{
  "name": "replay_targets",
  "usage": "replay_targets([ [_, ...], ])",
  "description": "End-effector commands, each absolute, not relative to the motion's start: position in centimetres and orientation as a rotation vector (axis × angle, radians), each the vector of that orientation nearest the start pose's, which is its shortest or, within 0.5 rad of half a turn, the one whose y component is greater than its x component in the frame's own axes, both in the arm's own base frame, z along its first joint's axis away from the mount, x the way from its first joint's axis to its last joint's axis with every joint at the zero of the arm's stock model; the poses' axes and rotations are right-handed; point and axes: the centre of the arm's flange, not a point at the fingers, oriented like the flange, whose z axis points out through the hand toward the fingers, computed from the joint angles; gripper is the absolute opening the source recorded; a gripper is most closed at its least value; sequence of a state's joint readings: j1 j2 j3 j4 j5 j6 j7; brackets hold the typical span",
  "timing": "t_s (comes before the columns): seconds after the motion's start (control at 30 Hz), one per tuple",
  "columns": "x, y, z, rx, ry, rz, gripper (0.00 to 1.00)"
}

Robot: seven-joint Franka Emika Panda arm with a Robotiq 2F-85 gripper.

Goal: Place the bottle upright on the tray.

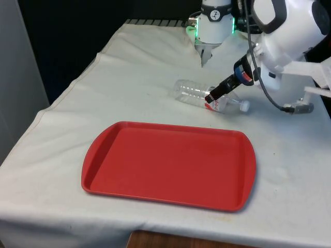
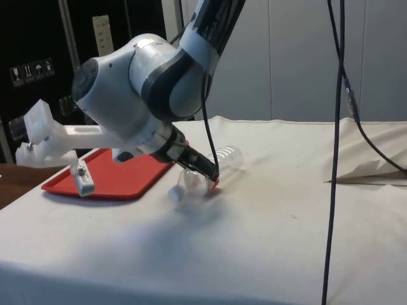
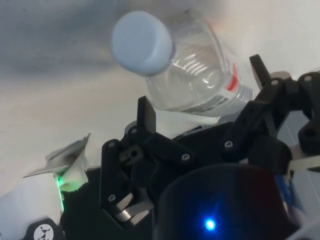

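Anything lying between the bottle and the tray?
No: bare white cloth separates the bottle from the red tray, seen in the front view.

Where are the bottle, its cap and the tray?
bottle (image 1: 194,92): front view, clear ribbed body, lying on the cloth.
cap (image 3: 142,44): wrist view, flat white end.
tray (image 1: 170,163): front view, bare red floor.

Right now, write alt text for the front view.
A clear plastic bottle lies on its side on the white cloth, with the black gripper reaching down to its labelled middle. In front of it sits a red tray with nothing on it.
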State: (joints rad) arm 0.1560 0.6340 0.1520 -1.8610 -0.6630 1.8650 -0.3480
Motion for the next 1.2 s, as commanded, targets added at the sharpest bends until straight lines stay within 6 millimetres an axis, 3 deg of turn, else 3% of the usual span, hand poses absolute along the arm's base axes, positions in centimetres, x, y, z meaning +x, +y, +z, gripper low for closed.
replay_targets([
  [0.0, 55.9, 12.9, 15.0, -2.952, -1.728, 1.09, 1.0],
  [0.37, 55.9, 13.8, 14.0, -2.929, -1.754, 1.192, 1.0],
  [1.03, 56.3, 14.4, 13.0, -2.914, -1.777, 1.204, 1.0],
  [1.07, 56.3, 14.4, 13.0, -2.915, -1.776, 1.204, 0.99],
  [1.13, 56.3, 14.3, 13.0, -2.913, -1.775, 1.203, 0.81],
  [1.17, 56.3, 14.3, 12.9, -2.915, -1.775, 1.204, 0.81],
])
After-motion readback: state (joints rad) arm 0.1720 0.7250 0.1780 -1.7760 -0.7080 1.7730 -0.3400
